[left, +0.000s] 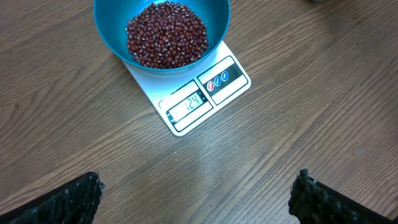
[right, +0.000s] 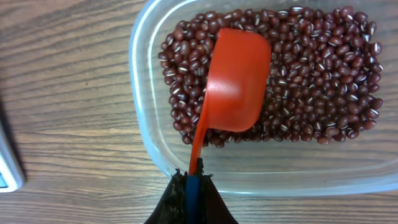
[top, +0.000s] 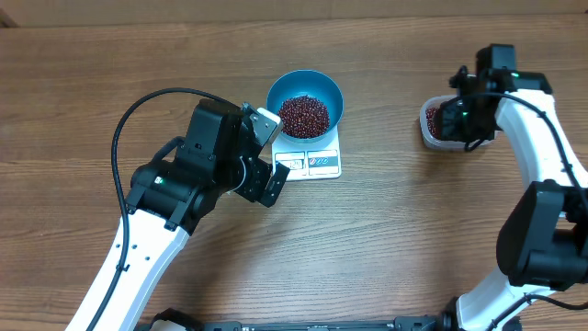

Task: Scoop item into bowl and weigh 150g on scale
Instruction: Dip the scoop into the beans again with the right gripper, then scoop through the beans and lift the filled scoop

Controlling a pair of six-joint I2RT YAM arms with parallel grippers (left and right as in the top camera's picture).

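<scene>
A blue bowl [top: 305, 104] [left: 161, 34] holding a heap of dark red-brown beans [top: 303, 115] [left: 166, 34] stands on the white scale [top: 312, 163] [left: 205, 93], whose display is lit. My left gripper [top: 266, 152] [left: 198, 186] hovers open over bare table just in front of the scale, nothing between its fingers. At the right, my right gripper [top: 459, 115] [right: 193, 180] is shut on the handle of a red scoop [right: 233, 81], whose cup lies mouth down on the beans [right: 311, 68] in a clear plastic tub [top: 436, 124] [right: 149, 124].
The left arm's black cable [top: 138, 115] loops over the table left of the scale. A corner of the scale [right: 9, 168] shows at the left edge of the right wrist view. Wooden tabletop [top: 386, 239] surrounds everything.
</scene>
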